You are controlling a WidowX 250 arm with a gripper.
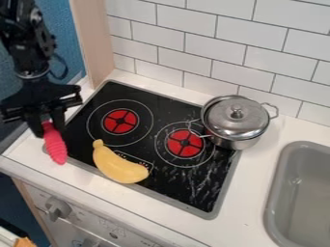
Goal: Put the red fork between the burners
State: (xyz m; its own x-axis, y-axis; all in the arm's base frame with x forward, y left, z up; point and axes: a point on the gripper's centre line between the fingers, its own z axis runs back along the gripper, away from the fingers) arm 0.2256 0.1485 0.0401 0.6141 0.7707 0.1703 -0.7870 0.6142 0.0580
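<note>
At the left of the camera view, my gripper (45,121) points down with its fingers closed around the top end of a pinkish-red, ridged object (55,144), which I take as the red fork. Its rounded lower end points toward the front, over the white counter by the cooktop's left edge. The left burner (120,121) and the right burner (185,143) are red discs on the black cooktop (157,114). Whether the red object touches the counter, I cannot tell.
A yellow banana-shaped toy (120,165) lies at the cooktop's front edge. A lidded metal pot (235,120) stands at the cooktop's back right, partly beside the right burner. The grey sink (278,193) is at the right, and a tiled wall (213,43) runs behind.
</note>
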